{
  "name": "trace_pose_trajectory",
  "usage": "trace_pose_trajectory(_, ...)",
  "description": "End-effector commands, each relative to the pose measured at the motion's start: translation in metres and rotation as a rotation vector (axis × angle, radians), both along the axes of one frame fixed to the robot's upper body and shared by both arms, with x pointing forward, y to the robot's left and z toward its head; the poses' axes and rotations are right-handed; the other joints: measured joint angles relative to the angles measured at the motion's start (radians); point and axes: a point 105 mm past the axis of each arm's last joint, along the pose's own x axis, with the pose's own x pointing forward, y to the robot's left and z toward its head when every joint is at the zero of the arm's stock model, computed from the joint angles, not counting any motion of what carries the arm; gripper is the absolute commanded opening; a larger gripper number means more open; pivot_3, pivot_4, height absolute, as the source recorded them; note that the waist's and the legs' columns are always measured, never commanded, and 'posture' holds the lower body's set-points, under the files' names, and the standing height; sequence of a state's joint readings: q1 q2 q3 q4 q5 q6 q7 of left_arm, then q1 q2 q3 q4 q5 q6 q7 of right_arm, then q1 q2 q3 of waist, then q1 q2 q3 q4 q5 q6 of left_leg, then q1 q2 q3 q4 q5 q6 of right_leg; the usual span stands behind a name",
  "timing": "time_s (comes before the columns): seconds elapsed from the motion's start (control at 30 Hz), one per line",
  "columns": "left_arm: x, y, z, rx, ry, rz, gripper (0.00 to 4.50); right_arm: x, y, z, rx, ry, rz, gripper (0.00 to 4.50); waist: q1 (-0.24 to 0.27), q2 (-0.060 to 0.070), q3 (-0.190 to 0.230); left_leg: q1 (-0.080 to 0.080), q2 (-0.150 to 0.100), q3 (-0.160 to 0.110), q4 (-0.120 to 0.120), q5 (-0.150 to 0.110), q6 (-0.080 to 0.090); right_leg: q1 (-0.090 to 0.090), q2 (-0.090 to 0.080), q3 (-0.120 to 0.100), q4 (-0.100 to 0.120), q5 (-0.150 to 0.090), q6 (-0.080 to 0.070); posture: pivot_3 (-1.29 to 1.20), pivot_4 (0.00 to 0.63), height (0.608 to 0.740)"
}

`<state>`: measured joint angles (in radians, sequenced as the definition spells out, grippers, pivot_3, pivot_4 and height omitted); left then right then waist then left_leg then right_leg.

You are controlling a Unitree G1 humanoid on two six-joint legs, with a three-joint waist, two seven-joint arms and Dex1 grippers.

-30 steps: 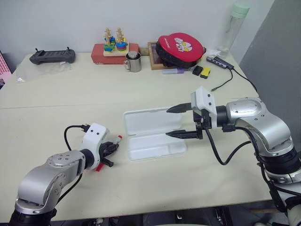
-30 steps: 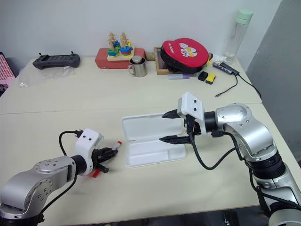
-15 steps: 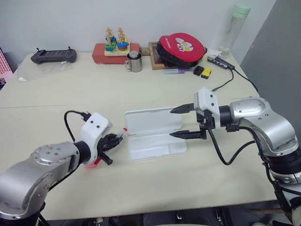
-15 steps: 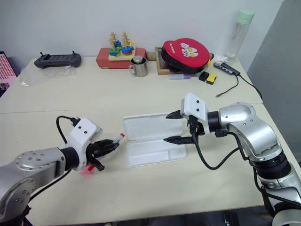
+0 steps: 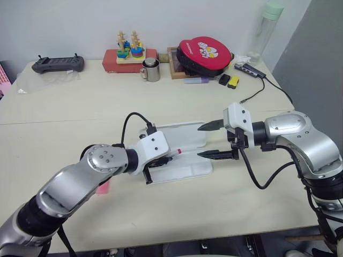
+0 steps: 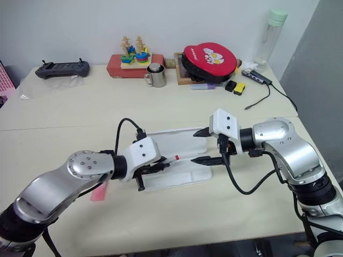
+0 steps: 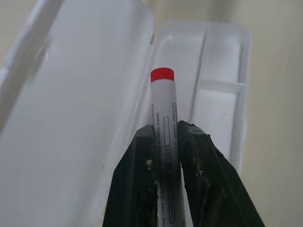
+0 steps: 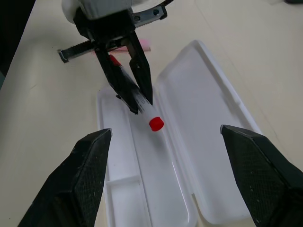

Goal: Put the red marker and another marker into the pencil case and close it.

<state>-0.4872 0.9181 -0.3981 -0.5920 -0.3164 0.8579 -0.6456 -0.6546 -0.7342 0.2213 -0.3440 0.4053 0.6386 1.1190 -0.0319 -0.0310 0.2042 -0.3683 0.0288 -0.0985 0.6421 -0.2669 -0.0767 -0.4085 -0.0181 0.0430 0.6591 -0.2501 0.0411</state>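
Pale cream counter point(image 5: 80, 112) stretches back to a plain white wall point(image 5: 80, 21); grey panel point(image 5: 316, 48) stands right.

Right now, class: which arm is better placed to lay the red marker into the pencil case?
Left. The left gripper already grips the red marker over the open pencil case; the right gripper is open.

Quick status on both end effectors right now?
Left end effector: shut on the red marker.
Right end effector: open, holding nothing.

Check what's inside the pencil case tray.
The pencil case tray looks empty; the red marker sits above it in the left end effector. The tray floor beneath them is covered.
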Motion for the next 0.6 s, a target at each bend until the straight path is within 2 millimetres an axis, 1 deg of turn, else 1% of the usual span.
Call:
trace_pose_trajectory(0.03, 0.015, -0.007, 0.005, 0.032, -0.092, -0.060, 0.41, -0.002, -0.002, 0.006, 0.002, -0.038, 0.000, 3.87, 0.000, 0.000, 0.000, 0.000, 0.000, 0.000, 0.000, 0.000, 0.000, 0.000, 0.000, 0.000, 0.000, 0.000, 0.000, 0.00, 0.150, 0.740)
trace_pose_trajectory(0.1, 0.021, -0.011, 0.003, 0.045, -0.109, -0.083, 0.41, -0.002, -0.002, 0.006, 0.002, -0.038, -0.002, 3.87, 0.000, 0.000, 0.000, -0.001, 0.000, 0.000, 0.001, 0.000, 0.000, 0.000, 0.000, 0.000, 0.000, 0.000, 0.000, 0.00, 0.150, 0.740)
trace_pose_trajectory(0.2, 0.025, -0.013, 0.000, 0.054, -0.119, -0.104, 0.41, -0.002, -0.002, 0.006, 0.002, -0.039, -0.002, 3.87, 0.000, 0.000, 0.000, -0.001, 0.000, 0.000, 0.001, 0.000, 0.000, -0.001, 0.000, 0.000, 0.000, 0.000, 0.000, 0.00, 0.150, 0.740)
trace_pose_trajectory(0.33, 0.027, -0.020, -0.007, 0.061, -0.118, -0.134, 0.41, -0.003, -0.002, 0.007, 0.004, -0.041, -0.006, 3.87, 0.000, 0.000, 0.000, -0.003, 0.000, -0.001, 0.001, 0.000, 0.000, -0.002, 0.000, 0.000, 0.001, 0.000, 0.000, 0.00, 0.150, 0.740)
trace_pose_trajectory(0.6, 0.025, -0.032, -0.008, 0.030, -0.113, -0.180, 0.41, -0.004, -0.002, 0.008, 0.003, -0.044, -0.010, 3.87, 0.001, 0.000, 0.000, -0.006, 0.000, -0.002, 0.003, 0.000, 0.000, -0.004, 0.000, -0.001, 0.001, 0.001, 0.000, 0.00, 0.150, 0.740)
